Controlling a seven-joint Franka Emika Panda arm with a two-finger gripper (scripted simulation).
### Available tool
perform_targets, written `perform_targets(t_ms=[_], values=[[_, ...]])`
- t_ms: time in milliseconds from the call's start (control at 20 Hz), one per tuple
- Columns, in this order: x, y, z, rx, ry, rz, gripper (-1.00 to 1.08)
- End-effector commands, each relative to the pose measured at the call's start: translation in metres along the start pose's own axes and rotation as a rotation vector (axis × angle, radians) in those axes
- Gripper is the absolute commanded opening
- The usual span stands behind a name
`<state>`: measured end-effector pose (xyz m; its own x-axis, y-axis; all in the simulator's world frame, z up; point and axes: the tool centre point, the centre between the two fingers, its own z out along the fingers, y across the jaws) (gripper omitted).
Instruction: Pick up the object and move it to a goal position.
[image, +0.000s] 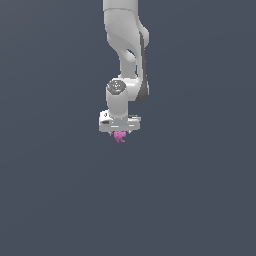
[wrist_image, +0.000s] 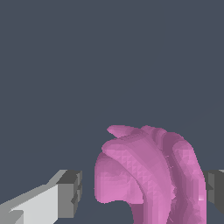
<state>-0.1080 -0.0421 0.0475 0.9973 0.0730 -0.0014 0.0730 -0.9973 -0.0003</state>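
In the wrist view, one grey fingertip (wrist_image: 70, 194) stands just left of the pink object (wrist_image: 148, 175), a gap between; the other sits at its right. The claw (image: 119, 131) is open around the object (image: 119, 136) under the white arm (image: 125, 45).

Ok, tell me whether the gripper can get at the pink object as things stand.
Probably yes. The pink object already sits between the fingers of the gripper; one pad shows a small gap, the other looks close or touching. Nothing else is in the way.
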Motion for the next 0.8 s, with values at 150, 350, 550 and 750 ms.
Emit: perform_targets(t_ms=[150, 350, 550, 750], values=[[0.0005, 0.0002, 0.006, 0.0, 0.001, 0.0, -1.0], [0.0005, 0.0002, 0.006, 0.0, 0.001, 0.0, -1.0], [0.0005, 0.0002, 0.006, 0.0, 0.001, 0.0, -1.0], [0.0008, 0.0012, 0.0042, -0.003, 0.002, 0.001, -1.0]])
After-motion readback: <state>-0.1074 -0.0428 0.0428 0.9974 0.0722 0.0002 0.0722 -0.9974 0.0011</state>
